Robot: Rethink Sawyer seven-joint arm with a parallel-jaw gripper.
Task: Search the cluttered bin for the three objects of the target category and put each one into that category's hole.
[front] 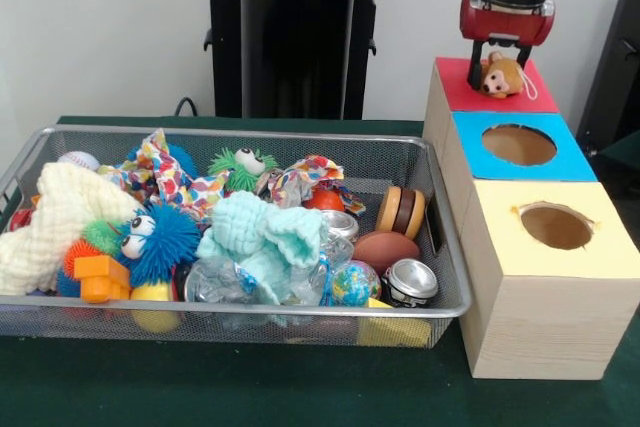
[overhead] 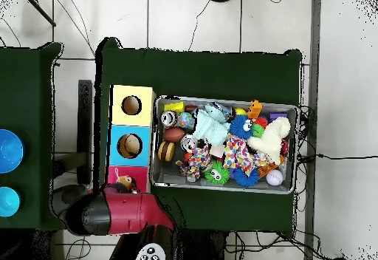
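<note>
Three boxes point(front: 540, 247), one wire bin point(front: 240, 322), one monkey toy point(front: 500, 75)

Green-clothed table point(front: 300, 387) carries wire bin point(front: 240, 319); beside it, row of three wooden boxes point(front: 540, 327).

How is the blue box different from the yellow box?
The blue box has a blue top; the yellow box has a yellow top. In the front view, the blue box sits in the middle of the row and the yellow box at the near end. Both are pale wood with one round hole on top.
</note>
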